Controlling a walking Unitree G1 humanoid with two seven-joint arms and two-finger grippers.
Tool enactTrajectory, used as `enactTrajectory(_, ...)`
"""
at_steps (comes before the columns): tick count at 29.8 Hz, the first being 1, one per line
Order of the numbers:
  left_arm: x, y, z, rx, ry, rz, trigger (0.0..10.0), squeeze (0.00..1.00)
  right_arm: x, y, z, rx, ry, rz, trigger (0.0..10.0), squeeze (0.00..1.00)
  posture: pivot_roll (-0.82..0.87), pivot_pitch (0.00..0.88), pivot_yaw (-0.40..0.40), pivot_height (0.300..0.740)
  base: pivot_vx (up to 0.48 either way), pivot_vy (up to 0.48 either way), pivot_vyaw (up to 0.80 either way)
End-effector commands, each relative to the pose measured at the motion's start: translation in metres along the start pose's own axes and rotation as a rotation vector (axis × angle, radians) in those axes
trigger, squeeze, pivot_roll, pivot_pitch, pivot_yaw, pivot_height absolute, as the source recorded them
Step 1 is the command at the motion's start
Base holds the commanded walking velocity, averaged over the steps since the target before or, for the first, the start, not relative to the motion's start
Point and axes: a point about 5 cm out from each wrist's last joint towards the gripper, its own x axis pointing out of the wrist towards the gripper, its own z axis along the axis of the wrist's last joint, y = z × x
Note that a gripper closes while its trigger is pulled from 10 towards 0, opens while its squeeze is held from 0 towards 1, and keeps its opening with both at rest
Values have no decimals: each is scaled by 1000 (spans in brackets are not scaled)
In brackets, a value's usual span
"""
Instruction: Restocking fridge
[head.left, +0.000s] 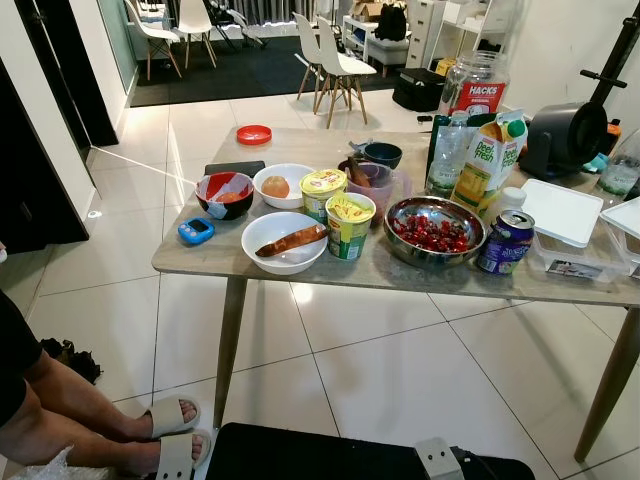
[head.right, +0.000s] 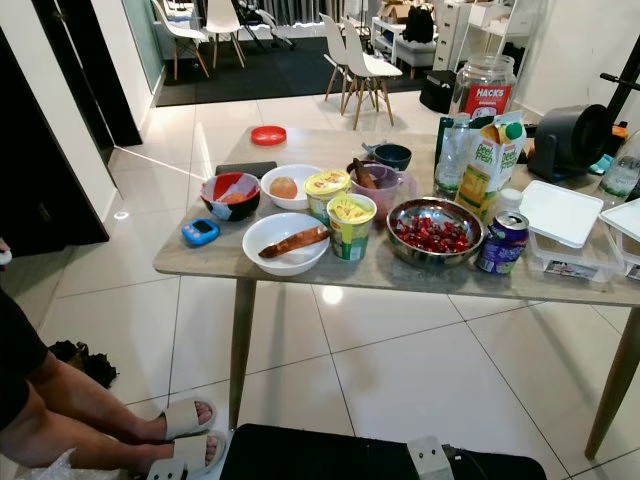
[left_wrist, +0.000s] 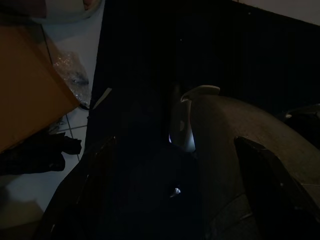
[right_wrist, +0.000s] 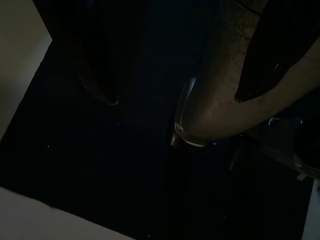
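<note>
Pale glossy floor tiles (head.left: 400, 370) lie between the robot and the light wood-topped bench (head.left: 300, 275), so all the food lies ahead of both arms, which hang idle in shade; how the left tool and right tool stand I cannot tell. Along the near edge, left to right, sit a white ceramic bowl with a long brown sausage (head.left: 284, 241) lying crosswise, a yellow-lidded paper cup (head.left: 349, 225), a steel bowl of red cherries (head.left: 434, 230) and a blue drink can (head.left: 506, 242). Farther back stand a green-and-orange juice carton (head.left: 488, 158) and a clear plastic jar (head.left: 473, 88); by its place before the robot's middle, I judge the sausage bowl within either arm's reach.
</note>
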Motion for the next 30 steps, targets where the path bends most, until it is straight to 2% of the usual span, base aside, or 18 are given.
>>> enactTrajectory(1, 1, -5, -4, 0, 22, -16, 10000, 0, 0, 0, 2, 3, -3, -1, 10000, 0, -27, 0, -4, 740, 0, 0, 0)
enactTrajectory(6, 1, -6, -5, -23, 29, -21, 10000, 0, 0, -1, 1, 4, -1, -5, 10000, 0, -27, 0, -3, 740, 0, -105, 0)
enactTrajectory(12, 1, -5, -5, -42, 22, -22, 10000, 0, 0, 0, 0, 11, 1, -3, 10000, 0, -28, 0, -2, 740, 0, -436, 0)
enactTrajectory(18, 1, -2, -3, -41, 10, 8, 10000, 0, 0, 1, -1, 13, 2, -1, 10000, 0, -27, 0, -3, 740, 0, 0, 0)
enactTrajectory(30, 1, -4, -2, -34, 0, -7, 10000, 0, 0, 1, -1, 15, -1, -2, 10000, 0, -28, 0, -4, 740, 0, 0, 0)
